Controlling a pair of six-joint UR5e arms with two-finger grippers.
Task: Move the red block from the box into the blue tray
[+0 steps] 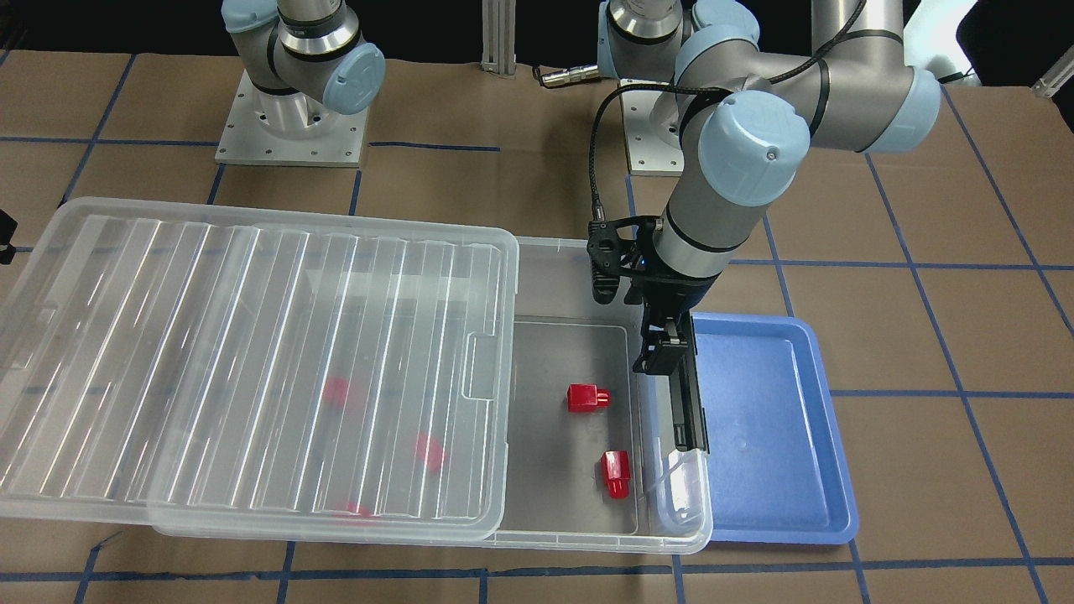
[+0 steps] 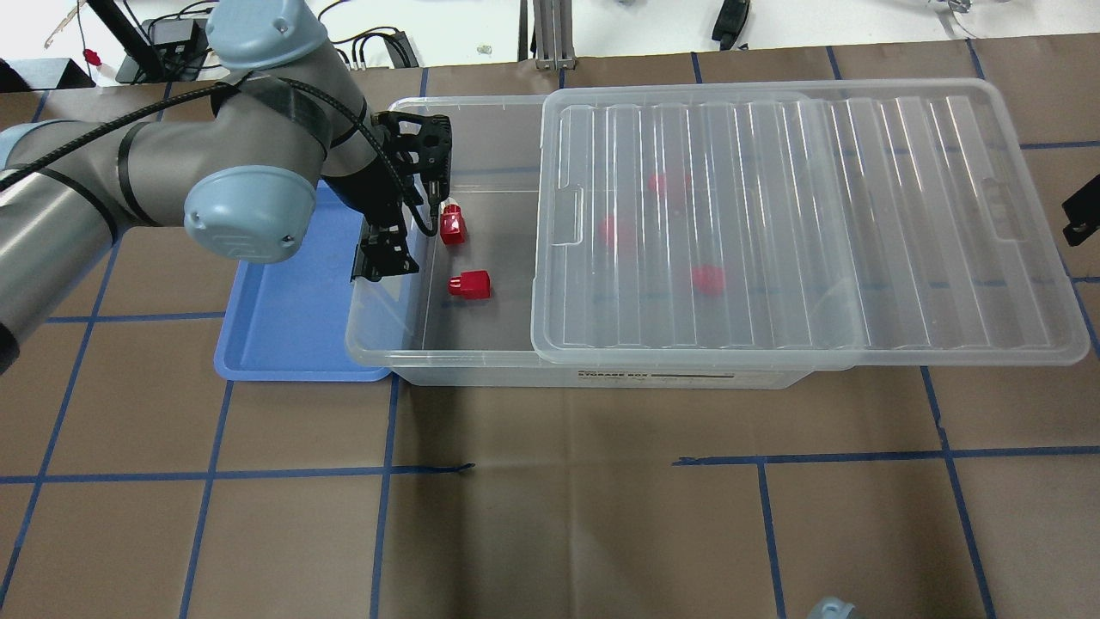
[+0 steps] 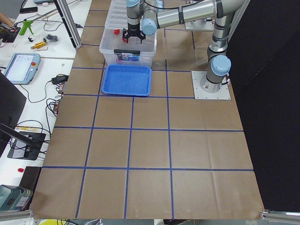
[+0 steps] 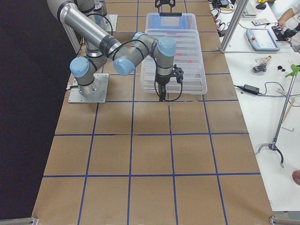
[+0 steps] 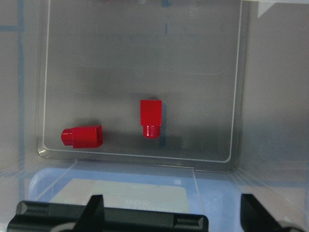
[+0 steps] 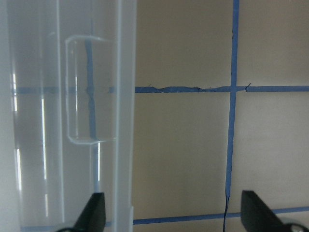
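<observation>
**Layout, left to right in the overhead view**

1. Tray (image 2: 284,344): lies against the left end of the box (image 2: 447,365). No block lies in it.
2. Left gripper (image 5: 173,205): hangs pointing down over the box's end wall on the tray side. Its fingers stand wide apart with nothing between them. Whether they touch the wall cannot be told.
3. Block (image 2: 469,284): lies on the box floor in the uncovered end, with its stub towards the tray. It sits near the centre of the left wrist view and is judged the target. A second block (image 2: 453,225) lies near it, stub pointing away from the robot. Three more show red through the lid (image 2: 773,223).
4. Lid: sits shifted right, overhanging the box's right end and covering most of the box.
5. Right gripper (image 6: 174,208): hangs over the table beyond the lid's right end. Its fingers are apart and hold nothing.

**Step in hand (judged): approach to grasp**

- Shift the left gripper right until the block lies midway between the fingers.
- Keep the present wrist angle. The fingers already line up to close across the block's flat sides.
- Descend clear of the end wall and the second block.
- Grip the cube body, not the stub; the glossy plastic may slip.
- Lift above the rim before moving to the tray.
</observation>
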